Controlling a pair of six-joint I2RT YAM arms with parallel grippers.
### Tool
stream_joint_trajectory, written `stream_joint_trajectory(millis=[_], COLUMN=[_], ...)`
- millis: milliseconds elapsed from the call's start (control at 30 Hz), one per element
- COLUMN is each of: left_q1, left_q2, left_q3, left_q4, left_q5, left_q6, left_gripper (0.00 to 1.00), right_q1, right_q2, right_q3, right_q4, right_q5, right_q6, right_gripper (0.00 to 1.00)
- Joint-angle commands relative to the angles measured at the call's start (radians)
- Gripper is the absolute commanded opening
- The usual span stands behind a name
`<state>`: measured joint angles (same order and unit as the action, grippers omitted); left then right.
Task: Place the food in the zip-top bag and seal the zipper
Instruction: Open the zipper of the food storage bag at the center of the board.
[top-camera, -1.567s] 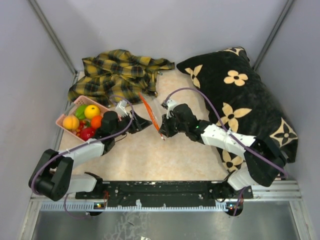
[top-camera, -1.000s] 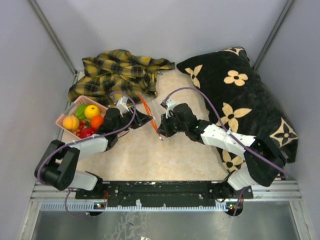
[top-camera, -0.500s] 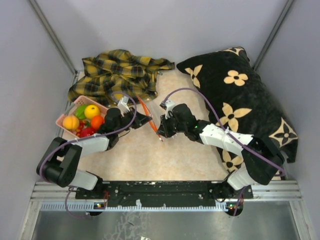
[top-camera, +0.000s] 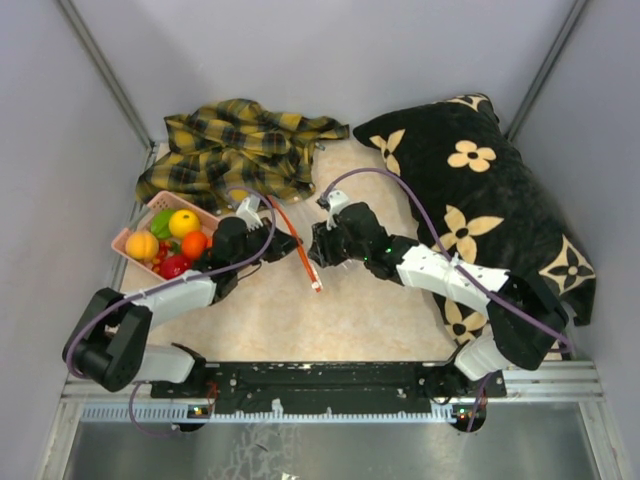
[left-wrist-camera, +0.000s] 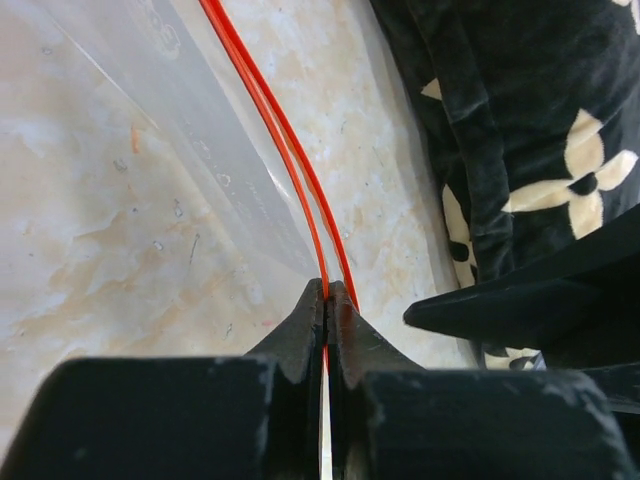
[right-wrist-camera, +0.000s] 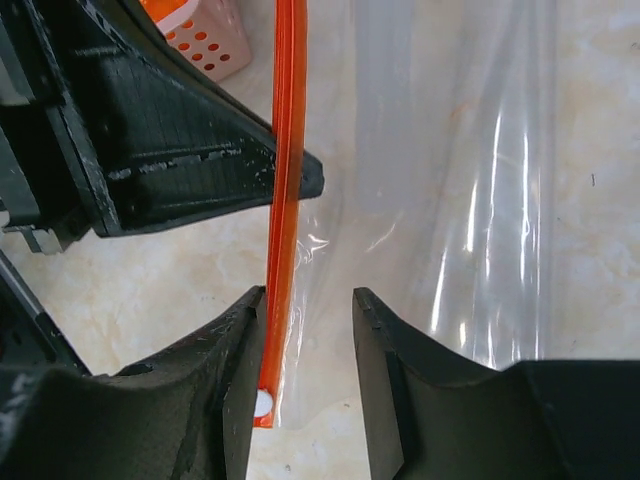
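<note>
A: Our left tool (left-wrist-camera: 327, 300) pinches the zipper (right-wrist-camera: 287, 120) tight. Our right tool (right-wrist-camera: 309, 305) gapes astride the zip-top bag (right-wrist-camera: 450, 200) edge, holding nothing.

B: We judge the film flimsy and slippery, so we favour the stiffer strip. The food (top-camera: 183, 222) waits beyond in its basket (top-camera: 120, 241).

Arm links (top-camera: 440, 272): white shells, black joints.
Cables (top-camera: 366, 171): purple, looping beside each arm.
Fingers (right-wrist-camera: 245, 380): matte black, wedge-shaped, scuffed edges.
Base rail (top-camera: 330, 378): black, long, flat.

zip-top bag (right-wrist-camera: 470, 200): clear glossy plastic | zipper (right-wrist-camera: 288, 150): smooth red plastic | cushion (top-camera: 510, 200): black velvety cloth | basket (right-wrist-camera: 205, 45): pink plastic
</note>
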<state>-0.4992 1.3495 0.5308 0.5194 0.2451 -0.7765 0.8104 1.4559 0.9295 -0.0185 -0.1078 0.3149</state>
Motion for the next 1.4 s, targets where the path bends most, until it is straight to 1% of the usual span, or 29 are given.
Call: stream_joint_trajectory(millis=[0, 200, 300, 367, 533, 667, 900, 1067, 1367], left_q1=[-0.024, -0.057, -0.074, -0.086, -0.112, -0.123, -0.136, -0.148, -0.171], left_q2=[-0.030, -0.050, -0.060, -0.066, -0.074, -0.083, -0.089, -0.084, -0.096], left_q3=[0.042, 0.097, 0.121, 0.133, 0.156, 0.159, 0.177, 0.185, 0.197], left_q4=[-0.087, -0.185, -0.215, -0.222, -0.270, -0.295, -0.333, -0.343, -0.349], left_q5=[-0.063, -0.121, -0.142, -0.146, -0.172, -0.187, -0.188, -0.177, -0.178], left_q6=[0.039, 0.053, 0.064, 0.072, 0.097, 0.114, 0.131, 0.133, 0.129], left_gripper=[0.00, 0.00, 0.00, 0.00, 0.00, 0.00, 0.00, 0.00, 0.00], right_q1=[0.014, 0.037, 0.050, 0.050, 0.050, 0.050, 0.050, 0.051, 0.050], right_q2=[-0.002, 0.000, 0.012, 0.012, -0.013, -0.047, -0.037, -0.029, 0.042], right_q3=[0.060, 0.063, 0.057, 0.031, 0.008, -0.007, -0.002, 0.001, 0.041], right_q4=[0.066, 0.101, 0.096, 0.113, 0.095, 0.095, 0.045, 0.081, 0.125], right_q5=[0.060, 0.015, 0.035, 0.082, 0.216, 0.271, 0.362, 0.298, 0.251], right_q6=[-0.016, -0.031, -0.040, -0.039, -0.039, -0.050, -0.065, -0.085, -0.078], right_gripper=[0.42, 0.52, 0.54, 0.55, 0.55, 0.54, 0.50, 0.49, 0.49])
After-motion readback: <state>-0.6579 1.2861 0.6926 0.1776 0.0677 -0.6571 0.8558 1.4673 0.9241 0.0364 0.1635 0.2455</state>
